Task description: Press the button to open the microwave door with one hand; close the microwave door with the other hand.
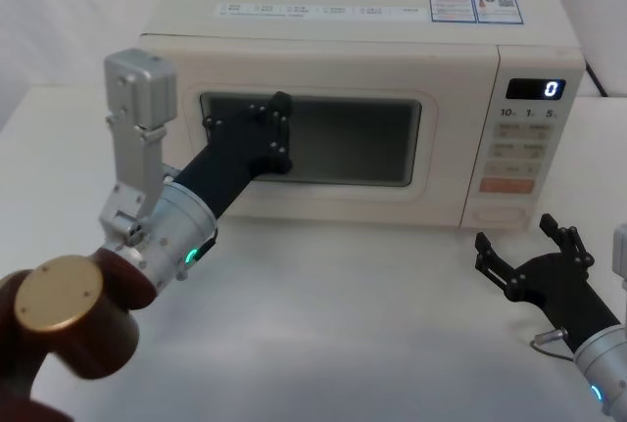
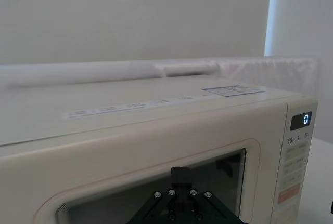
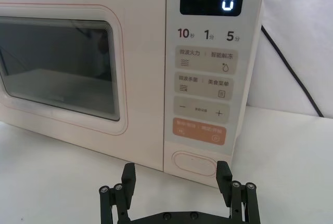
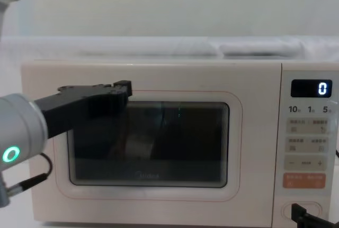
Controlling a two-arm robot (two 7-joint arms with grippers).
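The right claw (image 3: 176,185), fingers spread wide, is being held low over the counter (image 1: 343,314), just before the button (image 3: 194,163) at the microwave's (image 1: 323,60) lower right corner. The left claw (image 1: 274,128), apparently closed, is moving in front of the shut door (image 1: 441,148).

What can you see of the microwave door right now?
The door is a cream, plastic-looking panel with a dark rounded-rectangle window, a thin orange outline and a faint logo under the glass. It looks shut, flush with the microwave front, left of the control panel. The left gripper is at the window's upper left, in front of it, not touching. The right gripper hangs apart, before the button.
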